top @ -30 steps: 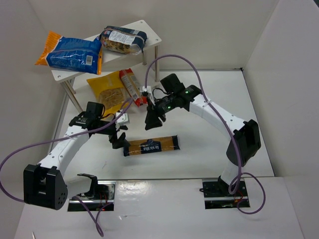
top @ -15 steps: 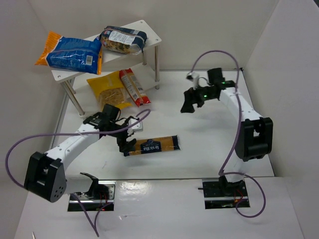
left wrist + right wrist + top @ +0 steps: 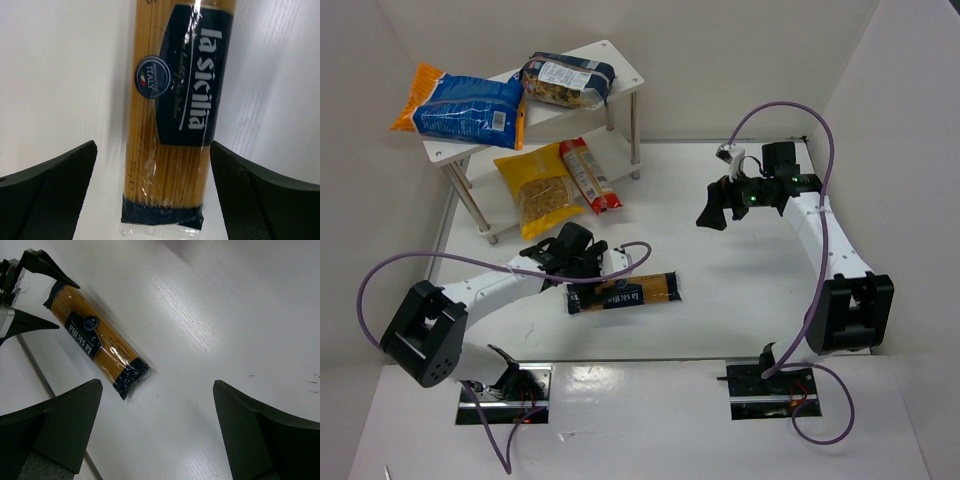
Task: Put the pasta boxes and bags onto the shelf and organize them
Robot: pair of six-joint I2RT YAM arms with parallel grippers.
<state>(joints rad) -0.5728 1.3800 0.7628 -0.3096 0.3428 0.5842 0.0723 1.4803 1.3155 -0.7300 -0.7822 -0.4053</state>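
The golden spaghetti packet (image 3: 625, 293) with a dark blue label lies flat on the table. My left gripper (image 3: 580, 285) is open and straddles its left end, one finger on each side, as the left wrist view (image 3: 154, 150) shows over the packet (image 3: 172, 125). My right gripper (image 3: 712, 212) is open and empty, high over the table at the right, and its view shows the packet (image 3: 97, 347). On the shelf (image 3: 620, 62), the blue-and-orange bag (image 3: 460, 105) and the dark-blue-and-clear bag (image 3: 567, 80) lie on top. The yellow bag (image 3: 538, 188) and red packet (image 3: 588, 172) lie on the lower board.
White walls (image 3: 880, 120) close in the table on the left, back and right. Purple cables (image 3: 390, 275) loop from both arms over the table. The shelf's thin legs (image 3: 634, 150) stand at the back left.
My left gripper has moved right to the packet's left end and now straddles it. My right arm has pulled back from the shelf to the right side.
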